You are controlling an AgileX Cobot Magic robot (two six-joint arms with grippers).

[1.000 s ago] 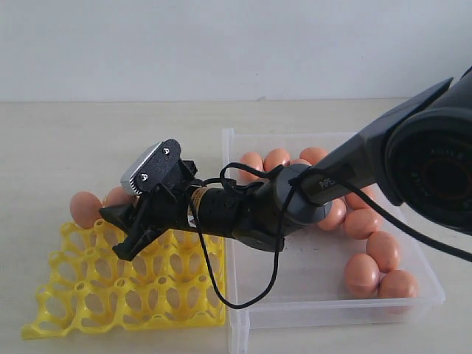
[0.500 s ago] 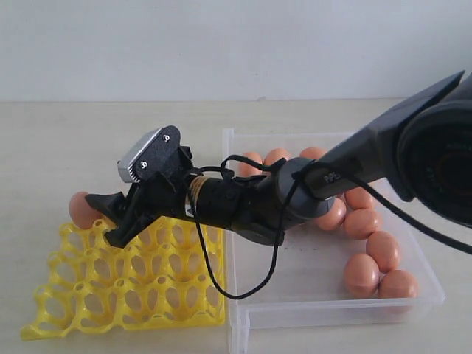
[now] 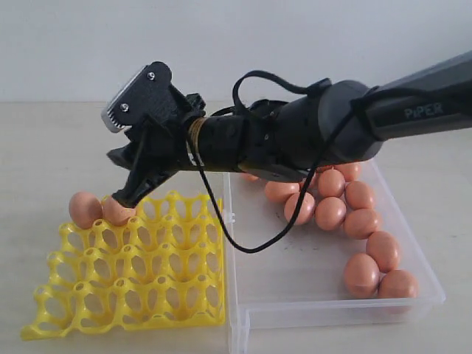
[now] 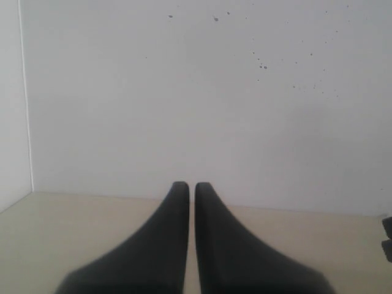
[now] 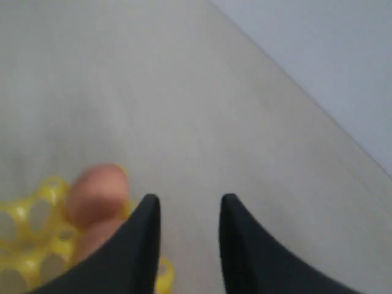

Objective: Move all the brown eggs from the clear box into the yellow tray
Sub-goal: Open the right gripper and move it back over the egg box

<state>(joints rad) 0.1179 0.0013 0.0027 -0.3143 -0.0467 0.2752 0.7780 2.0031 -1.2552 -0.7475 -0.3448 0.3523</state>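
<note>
Beige desk [image 3: 59, 140]: carries the tray and the box side by side, in front of a plain pale wall [image 3: 236, 44].
black right arm [image 3: 317, 133]: reaches from the right across the box and over the tray. A black cable [image 3: 243, 247] loops down from it over the box's left wall.
clear box [image 3: 339, 308]: on the right half of the desk, its left wall just beside the tray.
yellow tray [image 3: 110, 295]: on the desk left of the box. Most of its cups are bare lattice.
right hand [image 3: 124, 178]: hangs over the tray's far left corner with its fingers spread and nothing between them. In the right wrist view [image 5: 187, 202] bare desk shows through the gap. Whether the lower fingertip is in contact with the second egg cannot be told.
left hand [image 4: 188, 187]: fingers pressed almost together, only a thin slit between, pinching nothing. It points at the wall above the desk.
brown eggs [image 3: 330, 214]: about ten lie in the box, clustered along its far and right sides. Two more sit in the tray's far left cups [image 3: 85, 209], next to each other.
</note>
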